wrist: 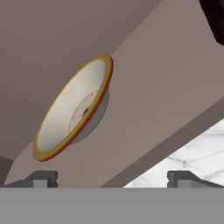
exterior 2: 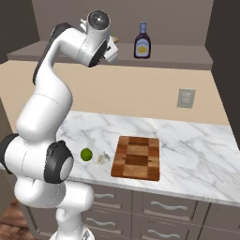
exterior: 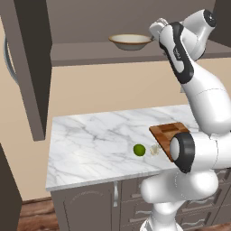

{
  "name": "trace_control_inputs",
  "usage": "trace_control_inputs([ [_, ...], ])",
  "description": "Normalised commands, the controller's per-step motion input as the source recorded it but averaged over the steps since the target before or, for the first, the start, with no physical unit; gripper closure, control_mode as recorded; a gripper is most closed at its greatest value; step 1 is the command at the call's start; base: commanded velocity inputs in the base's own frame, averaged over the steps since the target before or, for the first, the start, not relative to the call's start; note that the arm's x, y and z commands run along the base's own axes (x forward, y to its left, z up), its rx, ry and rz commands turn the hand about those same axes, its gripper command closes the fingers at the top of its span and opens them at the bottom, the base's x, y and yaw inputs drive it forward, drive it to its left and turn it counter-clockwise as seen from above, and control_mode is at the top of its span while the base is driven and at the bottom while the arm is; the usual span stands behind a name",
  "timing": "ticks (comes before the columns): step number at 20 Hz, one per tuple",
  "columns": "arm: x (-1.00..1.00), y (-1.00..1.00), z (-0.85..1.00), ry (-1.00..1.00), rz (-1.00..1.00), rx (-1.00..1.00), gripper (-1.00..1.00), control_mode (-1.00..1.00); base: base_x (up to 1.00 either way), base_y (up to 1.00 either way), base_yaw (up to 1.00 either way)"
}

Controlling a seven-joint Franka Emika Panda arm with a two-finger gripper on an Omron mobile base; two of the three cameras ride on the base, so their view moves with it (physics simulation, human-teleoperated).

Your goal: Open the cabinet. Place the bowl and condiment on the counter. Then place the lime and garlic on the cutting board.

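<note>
The cabinet [exterior: 31,67] stands open, its door swung out to the left. On its shelf sits the bowl [exterior: 131,41], tan outside and cream inside, and it looms close ahead in the hand view [wrist: 74,109]. My gripper [wrist: 112,178] is open and empty, raised to shelf height just right of the bowl. The condiment [exterior 2: 142,41], a dark bottle with a pale label, stands further right on the same shelf. Down on the counter [exterior: 90,140] the lime [exterior: 139,150] and garlic [exterior: 154,150] lie side by side, just left of the cutting board [exterior 2: 137,157].
The open door juts out over the counter's left end. A wall socket [exterior 2: 186,98] sits on the beige backsplash. Lower cabinets and drawers [exterior 2: 159,206] run below the counter. My own arm hides part of the cutting board in the left base view.
</note>
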Motion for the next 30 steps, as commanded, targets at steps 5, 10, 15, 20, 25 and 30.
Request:
trace_control_inputs([
  [5, 0.41, 0.0, 0.01, 0.03, 0.03, 0.0, -1.0, -1.0, 0.0, 0.0, 0.0],
  [10, 0.34, 0.0, 0.0, 0.07, 0.0, 0.0, -1.0, -1.0, 0.0, 0.0, 0.0],
  [15, 0.37, 0.0, 0.0, 0.03, 0.0, 0.0, -1.0, -1.0, 0.0, 0.0, 0.0],
  [20, 0.39, 0.02, 0.0, 0.0, 0.0, 0.0, -1.0, -1.0, 0.0, 0.0, 0.0],
  [25, 0.36, 0.0, -0.01, 0.0, 0.0, 0.0, -1.0, -1.0, 0.0, 0.0, 0.0],
  [30, 0.36, 0.03, -0.1, 0.0, 0.0, 0.0, -1.0, -1.0, 0.0, 0.0, 0.0],
])
